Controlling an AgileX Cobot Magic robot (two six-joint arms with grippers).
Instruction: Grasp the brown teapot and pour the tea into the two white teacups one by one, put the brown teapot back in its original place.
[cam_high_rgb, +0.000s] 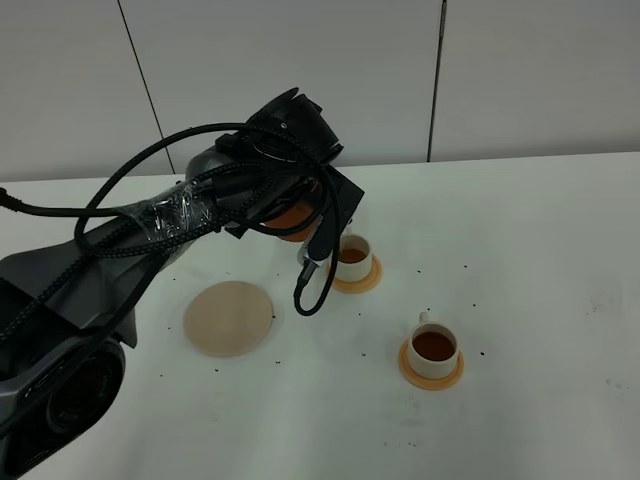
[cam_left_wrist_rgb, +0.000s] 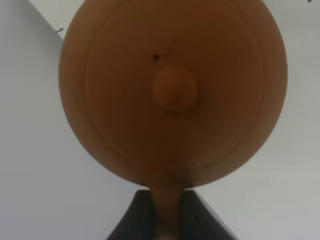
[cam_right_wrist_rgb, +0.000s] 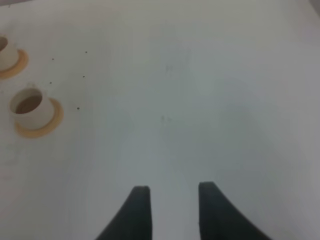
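The brown teapot (cam_left_wrist_rgb: 172, 95) fills the left wrist view, seen from above with its knobbed lid. My left gripper (cam_left_wrist_rgb: 167, 196) is shut on its loop handle. In the high view the teapot (cam_high_rgb: 293, 217) hangs above the table, mostly hidden under the left arm, just beside the far white teacup (cam_high_rgb: 352, 254). The near teacup (cam_high_rgb: 434, 346) also stands on an orange coaster. Both cups hold brown tea. The beige round coaster (cam_high_rgb: 229, 317) lies bare to the left. My right gripper (cam_right_wrist_rgb: 172, 200) is open over bare table, with nothing between its fingers.
Both cups also show at the edge of the right wrist view, the closer teacup (cam_right_wrist_rgb: 31, 106) and the farther teacup (cam_right_wrist_rgb: 5, 52). Dark specks dot the white table (cam_high_rgb: 540, 260). A black cable loop (cam_high_rgb: 312, 290) hangs from the left arm close to the far cup.
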